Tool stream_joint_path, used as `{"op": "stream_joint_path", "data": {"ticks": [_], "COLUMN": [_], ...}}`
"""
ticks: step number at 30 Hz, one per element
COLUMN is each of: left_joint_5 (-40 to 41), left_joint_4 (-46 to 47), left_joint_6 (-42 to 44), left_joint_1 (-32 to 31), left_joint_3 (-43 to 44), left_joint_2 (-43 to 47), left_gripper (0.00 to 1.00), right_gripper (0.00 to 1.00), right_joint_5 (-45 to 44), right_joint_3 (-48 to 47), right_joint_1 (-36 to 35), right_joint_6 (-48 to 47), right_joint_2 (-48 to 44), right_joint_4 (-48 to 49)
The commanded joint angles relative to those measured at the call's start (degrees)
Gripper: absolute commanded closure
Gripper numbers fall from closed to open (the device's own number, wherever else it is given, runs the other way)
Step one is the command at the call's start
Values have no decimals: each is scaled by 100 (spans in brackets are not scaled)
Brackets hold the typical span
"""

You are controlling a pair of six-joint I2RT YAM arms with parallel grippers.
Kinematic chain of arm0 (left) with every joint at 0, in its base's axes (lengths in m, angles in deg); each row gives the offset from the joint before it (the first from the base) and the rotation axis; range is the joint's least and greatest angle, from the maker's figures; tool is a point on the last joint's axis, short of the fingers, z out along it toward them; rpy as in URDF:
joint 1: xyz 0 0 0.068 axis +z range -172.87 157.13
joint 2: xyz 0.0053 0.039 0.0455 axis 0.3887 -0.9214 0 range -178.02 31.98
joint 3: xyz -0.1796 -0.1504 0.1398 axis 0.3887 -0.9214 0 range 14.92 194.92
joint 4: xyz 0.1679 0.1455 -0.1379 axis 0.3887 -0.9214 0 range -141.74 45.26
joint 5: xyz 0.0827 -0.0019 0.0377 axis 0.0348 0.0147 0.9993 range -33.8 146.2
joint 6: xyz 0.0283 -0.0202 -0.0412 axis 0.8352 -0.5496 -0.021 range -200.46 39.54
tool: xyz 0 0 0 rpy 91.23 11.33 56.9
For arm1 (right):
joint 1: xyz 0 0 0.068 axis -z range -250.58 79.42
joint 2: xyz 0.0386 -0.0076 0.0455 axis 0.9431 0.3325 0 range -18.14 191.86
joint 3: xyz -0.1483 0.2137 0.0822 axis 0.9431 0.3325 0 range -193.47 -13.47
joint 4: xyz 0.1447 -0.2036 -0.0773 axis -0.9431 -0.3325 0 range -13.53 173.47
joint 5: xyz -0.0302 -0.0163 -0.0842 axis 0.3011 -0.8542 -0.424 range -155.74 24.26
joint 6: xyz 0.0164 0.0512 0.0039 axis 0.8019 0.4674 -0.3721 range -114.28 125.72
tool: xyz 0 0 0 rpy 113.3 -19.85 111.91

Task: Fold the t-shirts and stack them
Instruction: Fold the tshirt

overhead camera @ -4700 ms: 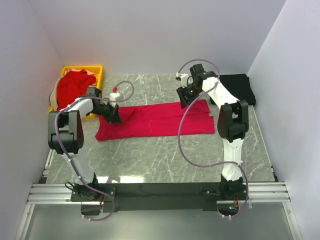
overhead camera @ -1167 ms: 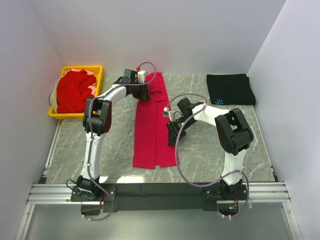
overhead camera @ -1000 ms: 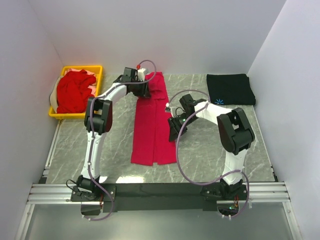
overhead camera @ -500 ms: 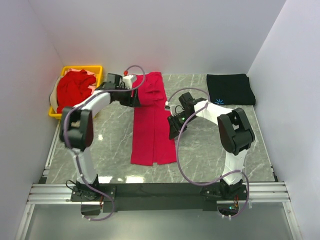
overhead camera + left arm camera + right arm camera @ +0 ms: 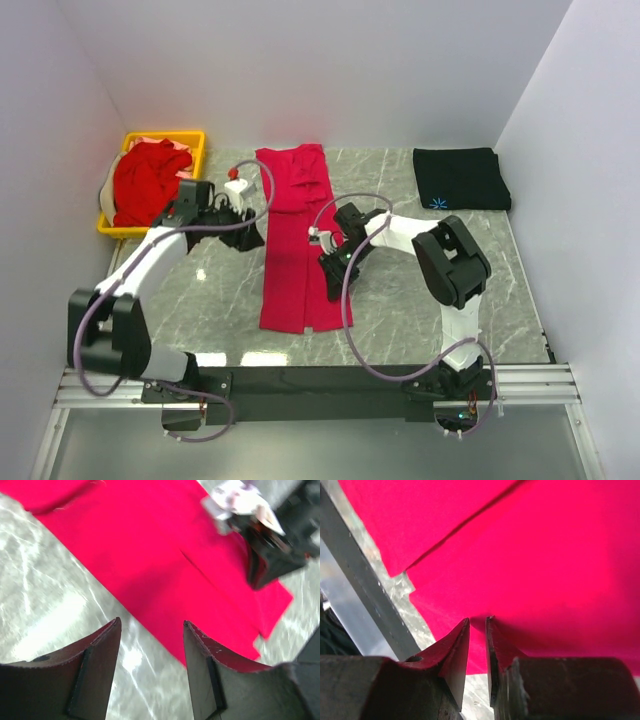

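A bright red t-shirt [image 5: 295, 230], folded into a long narrow strip, lies on the marble table from the far edge toward the near side. It also shows in the left wrist view [image 5: 165, 555] and the right wrist view [image 5: 545, 555]. My left gripper [image 5: 252, 238] is open and empty just left of the strip, over bare table [image 5: 151, 622]. My right gripper [image 5: 328, 272] sits low on the strip's right edge, its jaws nearly closed with nothing pinched between them [image 5: 477, 621]. A folded black t-shirt [image 5: 462, 178] lies at the back right.
A yellow basket [image 5: 165, 137] at the back left holds more red shirts [image 5: 148, 180]. White walls close in the table on three sides. The black rail [image 5: 320, 380] with the arm bases runs along the near edge.
My left gripper has let go of the shirt's far end and pulled back to the left and nearer. The far end now lies rumpled on the table. My right gripper has shifted slightly nearer along the right edge.
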Motion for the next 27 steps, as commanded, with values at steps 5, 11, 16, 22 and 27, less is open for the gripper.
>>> {"op": "stream_joint_path", "data": {"ticks": [5,11,16,22,27], "left_joint_5": [-326,-239,-71,491,842], "left_joint_4": [-1176,-2133,-2373,-1100,-300], "left_joint_6": [1789,3450,4488,4743,4963], "left_joint_1": [-21,-223,-996,-2305,-3086], "left_joint_3": [-695,-1398,-2065,-2909,-3472], "left_joint_2": [1341,2246,3055,3267,3048], "left_gripper": [44,44,44,46,50], "right_gripper": [74,69,62,56,54], "right_joint_5": [-14,-48,-1162,-2157,-2482], "right_joint_3": [177,441,1205,3048,3930], "right_joint_1": [-420,-456,-482,-1017,-1659], "right_joint_6": [-619,-873,-1523,-2753,-3483], "right_joint_2": [-188,-1397,-2894,-4362,-4838], "right_joint_4": [-733,-681,82,1383,2155]}}
